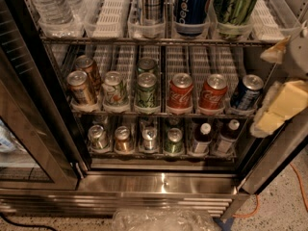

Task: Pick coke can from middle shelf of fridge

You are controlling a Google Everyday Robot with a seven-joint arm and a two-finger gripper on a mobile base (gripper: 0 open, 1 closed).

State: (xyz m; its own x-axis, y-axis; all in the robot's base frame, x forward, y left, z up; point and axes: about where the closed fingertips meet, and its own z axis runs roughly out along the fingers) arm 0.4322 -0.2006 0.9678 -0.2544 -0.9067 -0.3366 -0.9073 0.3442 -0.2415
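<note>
The right coke can [213, 92] stands left of the gripper [278, 89], apart.

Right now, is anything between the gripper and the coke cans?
Nothing visible stands in front of the left coke can or the right coke can at the front of the middle shelf. The gripper is off to the right, so from there the blue Pepsi can sits sideways between them.

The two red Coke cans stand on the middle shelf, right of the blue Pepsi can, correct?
No. The camera view shows both coke cans on the middle shelf left of the blue Pepsi can. The gripper hangs at the picture's right edge.
</note>
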